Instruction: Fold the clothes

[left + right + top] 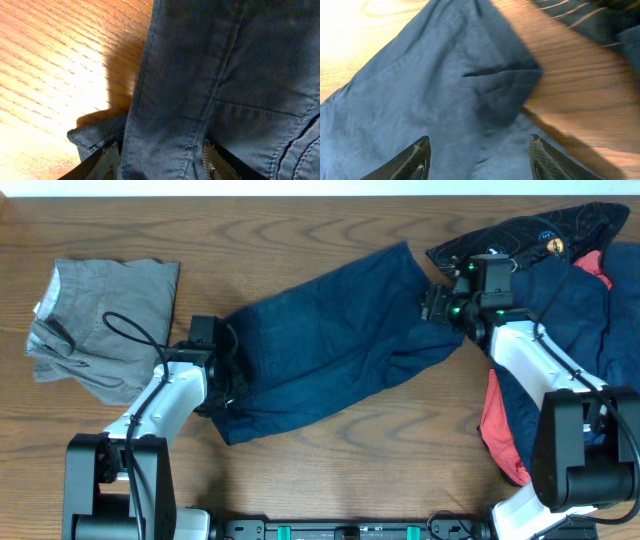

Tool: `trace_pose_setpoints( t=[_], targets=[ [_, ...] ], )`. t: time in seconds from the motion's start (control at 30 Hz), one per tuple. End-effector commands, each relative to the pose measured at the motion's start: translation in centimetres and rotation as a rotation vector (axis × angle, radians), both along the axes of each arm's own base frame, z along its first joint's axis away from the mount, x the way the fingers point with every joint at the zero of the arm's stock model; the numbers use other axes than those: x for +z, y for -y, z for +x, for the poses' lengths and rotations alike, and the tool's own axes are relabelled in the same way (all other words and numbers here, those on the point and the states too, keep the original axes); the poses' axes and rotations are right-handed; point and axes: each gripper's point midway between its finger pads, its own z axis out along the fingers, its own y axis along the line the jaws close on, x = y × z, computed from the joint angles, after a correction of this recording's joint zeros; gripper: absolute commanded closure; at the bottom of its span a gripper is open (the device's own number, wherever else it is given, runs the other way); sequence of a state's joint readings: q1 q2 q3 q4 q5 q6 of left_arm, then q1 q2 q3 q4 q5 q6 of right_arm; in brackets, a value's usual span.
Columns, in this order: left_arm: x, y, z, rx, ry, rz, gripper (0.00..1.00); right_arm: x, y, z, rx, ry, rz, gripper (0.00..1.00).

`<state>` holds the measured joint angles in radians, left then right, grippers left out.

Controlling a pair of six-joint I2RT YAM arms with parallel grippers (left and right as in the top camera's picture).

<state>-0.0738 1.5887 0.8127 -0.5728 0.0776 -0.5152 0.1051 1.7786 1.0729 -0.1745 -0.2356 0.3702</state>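
Wood-grain counter is crossed mid-span by navy trousers, laid diagonally from lower left to upper right. Left pincer is seen apart at the lower-left end, with trouser fabric lying between its fingers. Right pincer is held apart just over the upper-right end, fabric below it. Grey garment is bunched at far left, near the left arm. Black printed garment and red garment are piled at far right.

The left arm and right arm are white-shelled with black joints and cables
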Motion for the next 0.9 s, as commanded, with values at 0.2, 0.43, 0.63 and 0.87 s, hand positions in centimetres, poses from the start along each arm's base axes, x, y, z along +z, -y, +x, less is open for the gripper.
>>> trace_pose_setpoints(
  t=[0.2, 0.43, 0.63, 0.87],
  targets=[
    [-0.6, -0.5, -0.6, 0.009, -0.027, 0.019, 0.45, -3.6, -1.8, 0.3, -0.026, -0.069, 0.000, 0.39],
    [-0.6, -0.5, -0.5, 0.009, -0.023, 0.019, 0.45, -6.1, -2.2, 0.4, -0.045, -0.105, 0.005, 0.61],
    [-0.6, -0.5, -0.6, 0.008, -0.023, 0.019, 0.45, -4.2, -2.0, 0.6, -0.053, -0.078, 0.020, 0.99],
    [-0.6, -0.5, -0.6, 0.009, -0.024, 0.019, 0.45, 4.0, 0.5, -1.0, -0.085, 0.006, 0.014, 0.99]
  ],
)
